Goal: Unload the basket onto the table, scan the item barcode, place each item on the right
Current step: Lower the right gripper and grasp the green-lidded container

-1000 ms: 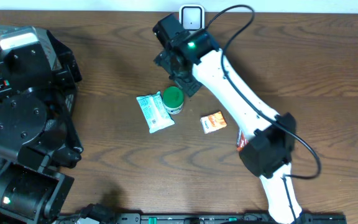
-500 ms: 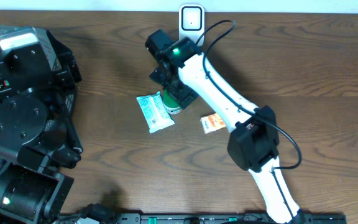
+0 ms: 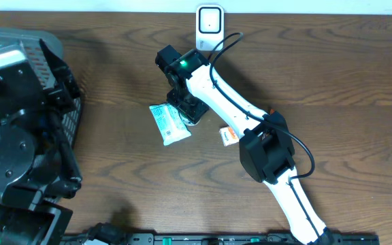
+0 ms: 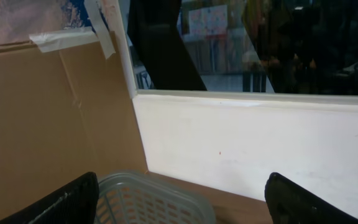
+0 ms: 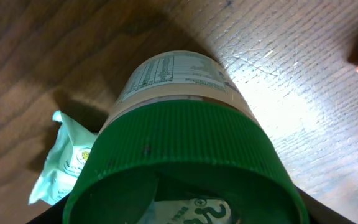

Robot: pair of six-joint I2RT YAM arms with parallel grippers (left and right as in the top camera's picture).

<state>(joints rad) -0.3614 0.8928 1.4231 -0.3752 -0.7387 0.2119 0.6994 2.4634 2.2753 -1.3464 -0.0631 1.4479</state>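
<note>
Right gripper (image 3: 186, 107) down over a green-lidded jar (image 5: 185, 155) near the middle of the wooden table (image 3: 352, 82), lid filling the wrist view; clamped on it. Pale green packet (image 3: 169, 124) just beside the jar at 9 o'clock, small orange box (image 3: 229, 136) near at 4 o'clock, white scanner (image 3: 209, 20) at 12 o'clock by the far edge. Left gripper (image 4: 185, 205) above a grey basket (image 4: 154, 199), fingers wide apart, holding nothing.
</note>
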